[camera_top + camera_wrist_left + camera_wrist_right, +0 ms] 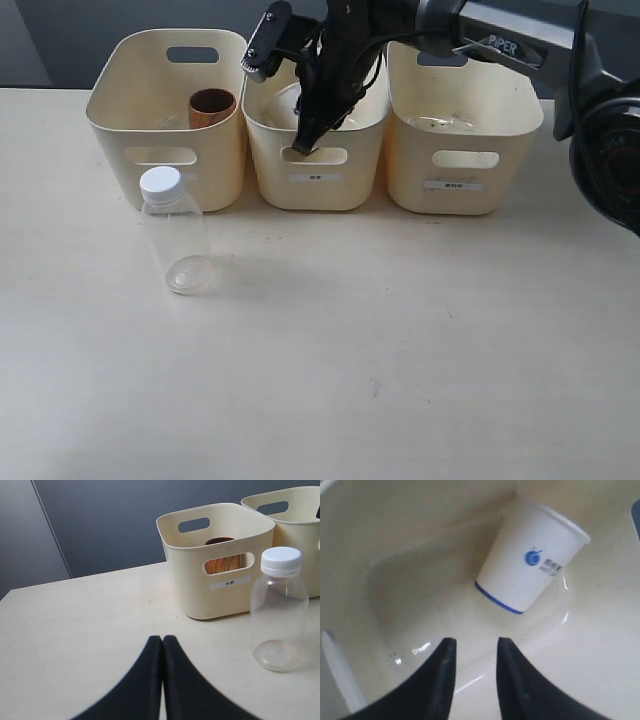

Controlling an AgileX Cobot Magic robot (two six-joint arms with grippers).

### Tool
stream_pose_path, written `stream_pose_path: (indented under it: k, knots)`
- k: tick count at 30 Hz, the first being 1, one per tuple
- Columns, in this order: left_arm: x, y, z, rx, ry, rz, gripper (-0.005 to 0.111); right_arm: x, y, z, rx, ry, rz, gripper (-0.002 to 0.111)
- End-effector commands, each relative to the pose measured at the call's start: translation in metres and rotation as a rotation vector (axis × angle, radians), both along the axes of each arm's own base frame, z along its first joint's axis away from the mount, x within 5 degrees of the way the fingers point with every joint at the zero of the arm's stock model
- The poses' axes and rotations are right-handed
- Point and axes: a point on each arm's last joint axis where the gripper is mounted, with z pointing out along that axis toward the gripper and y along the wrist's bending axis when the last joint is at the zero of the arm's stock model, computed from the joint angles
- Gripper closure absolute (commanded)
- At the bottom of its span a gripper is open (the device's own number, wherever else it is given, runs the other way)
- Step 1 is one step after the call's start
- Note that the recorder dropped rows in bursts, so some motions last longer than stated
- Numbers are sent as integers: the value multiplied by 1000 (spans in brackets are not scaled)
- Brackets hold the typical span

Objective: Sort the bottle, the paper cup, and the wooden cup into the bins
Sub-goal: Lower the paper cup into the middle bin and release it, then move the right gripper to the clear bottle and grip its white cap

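Observation:
The clear bottle [175, 232] with its white cap stands on the table in front of the left bin [130, 140]; the left wrist view has the bottle [278, 611] too. The wooden cup [211, 107] sits inside that left bin [190, 587]. My right gripper [308, 138] hangs over the middle bin [315, 185], open with nothing between its fingers [445, 672]. The paper cup [530, 562] lies tilted on that bin's floor, apart from the right gripper [475, 642]. My left gripper [162, 639] is shut and empty, low over the table short of the bottle.
A third bin [462, 150] stands at the right of the row. The right arm [520, 45] reaches in from the upper right. Bare table [380, 350] spreads in front of the bins.

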Motion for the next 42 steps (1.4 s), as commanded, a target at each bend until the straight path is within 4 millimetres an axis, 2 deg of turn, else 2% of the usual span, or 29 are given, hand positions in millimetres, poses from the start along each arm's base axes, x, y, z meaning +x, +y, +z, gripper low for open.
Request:
stream_pose_path:
  k: [1, 9, 11, 15, 20, 25, 30, 35, 37, 42]
  knots:
    - [0, 0, 0, -5, -2, -3, 107, 3, -1, 2, 17, -10, -7, 79]
    - [0, 0, 0, -5, -2, -3, 107, 3, -1, 3, 28, -14, -9, 79]
    - [0, 0, 0, -5, -2, -3, 107, 2, -1, 8, 36, -17, -10, 79]
    - [0, 0, 0, -5, -2, -3, 107, -6, -3, 37, 75, -48, -11, 79]
    - [0, 0, 0, -5, -2, -3, 107, -31, -2, 88, 260, 16, -12, 79]
    - [0, 0, 0, -5, -2, -3, 107, -63, 14, 108, 352, 166, 76, 79]
    - [0, 0, 0, -5, -2, -3, 107, -90, 43, 105, 324, 219, 178, 79]
    - [0, 0, 0, -5, -2, -3, 107, -120, 75, 104, 286, 193, 311, 79]
    - [0, 0, 0, -5, -2, -3, 107, -128, 85, 104, 291, 184, 336, 73]
    - [0, 0, 0, -5, -2, -3, 107, -133, 100, 91, 296, 191, 348, 39]
